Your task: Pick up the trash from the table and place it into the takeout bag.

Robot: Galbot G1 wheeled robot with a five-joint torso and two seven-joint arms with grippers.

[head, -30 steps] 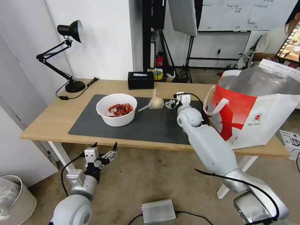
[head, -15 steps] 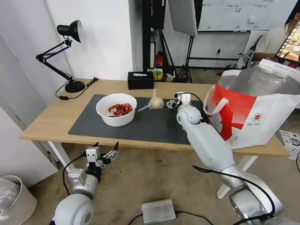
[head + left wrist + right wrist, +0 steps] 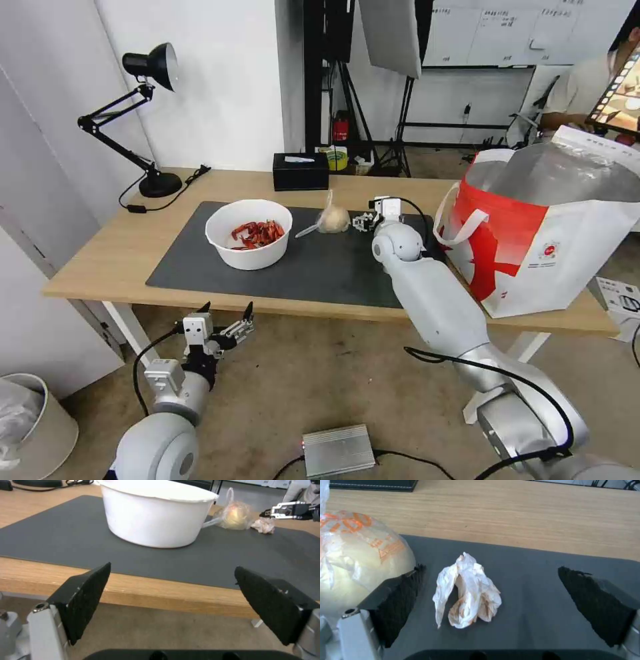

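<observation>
Reaching farther over the mat since a second ago, the right gripper (image 3: 490, 607) now brackets the crumpled tissue (image 3: 468, 595) between wide-spread jaws, the knotted clear bag (image 3: 356, 562) just outside one jaw. Nothing is lifted: bowl of red scraps (image 3: 249, 233), bag and tissue remain on the table (image 3: 100, 257); the takeout bag (image 3: 547, 227) stands well beyond, its interior partly visible. Parked in front of the table edge, the left gripper (image 3: 171, 603) gapes wide.

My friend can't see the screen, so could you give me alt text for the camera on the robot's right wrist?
The open right pincer sits low over a dark grey mat, its two black fingers on either side of a crumpled white tissue with orange stains. A knotted clear bag with orange print lies beside one finger, and the light-wood table stretches beyond the mat.
</observation>
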